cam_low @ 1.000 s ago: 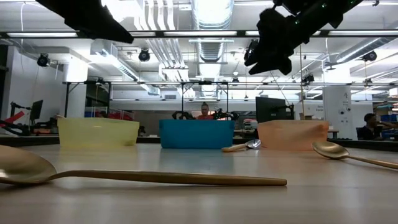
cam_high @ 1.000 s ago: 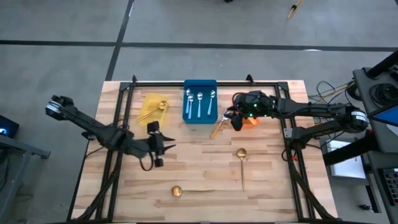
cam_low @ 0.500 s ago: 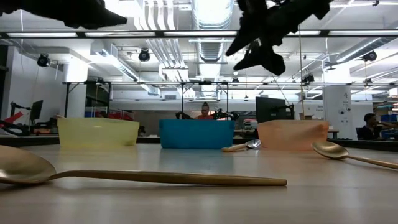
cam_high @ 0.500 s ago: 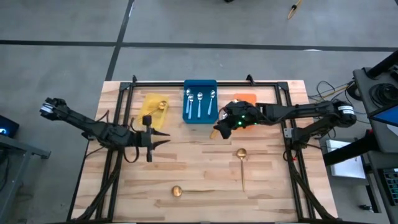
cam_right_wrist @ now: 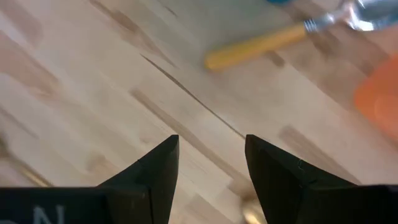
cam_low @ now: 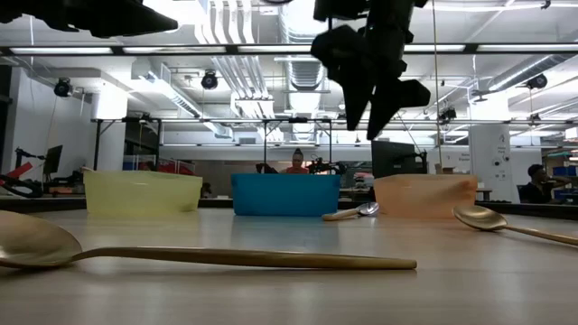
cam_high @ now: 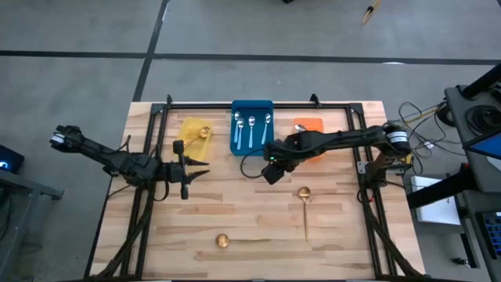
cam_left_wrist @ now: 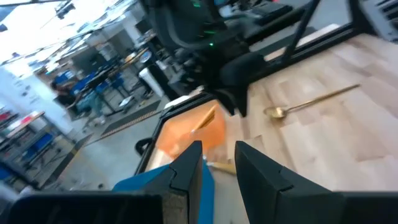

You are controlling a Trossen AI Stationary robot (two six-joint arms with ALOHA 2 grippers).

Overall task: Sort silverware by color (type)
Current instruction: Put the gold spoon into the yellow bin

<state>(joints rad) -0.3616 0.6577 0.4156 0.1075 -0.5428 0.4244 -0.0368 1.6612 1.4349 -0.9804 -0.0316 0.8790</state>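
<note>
An orange-handled spoon (cam_right_wrist: 267, 40) lies flat on the wood between the blue bin (cam_high: 252, 145) and the orange bin (cam_high: 310, 124). My right gripper (cam_right_wrist: 211, 144) hangs open above the table just near of that spoon, fingers pointing down, nothing between them; it hides the spoon in the high view. Two gold spoons (cam_high: 304, 205) (cam_high: 243, 240) lie on the near half. One gold spoon (cam_high: 202, 133) rests in the yellow bin (cam_high: 188, 130). Four blue-handled spoons (cam_high: 251, 129) lie in the blue bin. My left gripper (cam_high: 194, 168) is open and empty at the left, held level.
A black frame (cam_high: 258, 104) borders the table's far edge and sides. The three bins stand in a row along the far side. In the low view the nearest gold spoon (cam_low: 181, 255) lies across the front, and people show in the room behind.
My right gripper has swung from above the orange bin toward the table's left and near edge, tipping from nearly level to pointing down and rolling. My left gripper has drawn back toward the table's left edge and rolled. The spoons have not moved.
</note>
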